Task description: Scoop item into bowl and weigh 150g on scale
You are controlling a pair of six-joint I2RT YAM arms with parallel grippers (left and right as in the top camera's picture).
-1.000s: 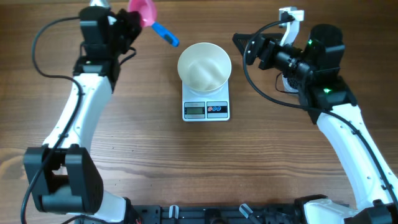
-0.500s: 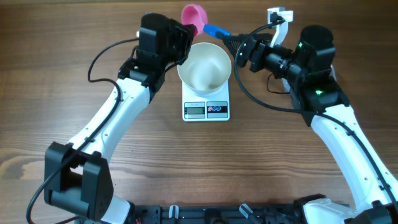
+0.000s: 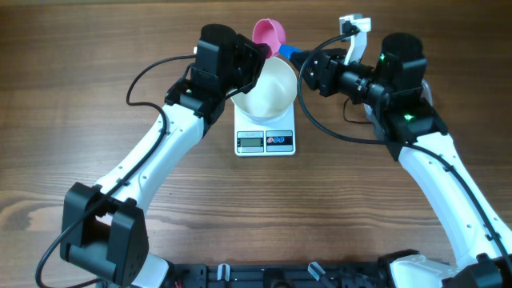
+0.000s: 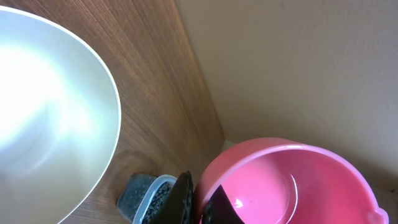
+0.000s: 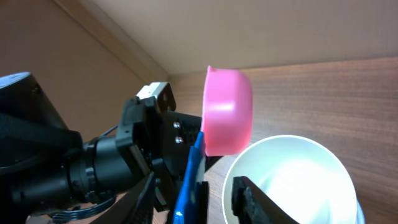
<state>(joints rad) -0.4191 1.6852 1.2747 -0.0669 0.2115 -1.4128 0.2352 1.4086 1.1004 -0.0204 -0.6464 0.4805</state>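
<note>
Zero scoops done: bowl (image 3: 268, 92) empty on scale (image 3: 266, 142), item (image 4: 140, 196) in clear tub (image 4: 157, 184). Left jaws pinch pink scoop (image 3: 269, 34) rim; right jaws part-open astride blue handle (image 5: 189, 180). Scooping, weighing remain.

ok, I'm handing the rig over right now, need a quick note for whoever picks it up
Left claw: shut on the pink scoop, which is empty and sits just past the far rim of the bowl.
Right claw: open, fingers either side of the scoop's blue handle, not clamped.
The bowl is empty and sits on the scale; display unreadable.
Item: black pieces in a clear tub, seen only from the left wrist.
Done: nothing in the bowl. Left: probably the scoop handoff, then scooping and weighing.
</note>
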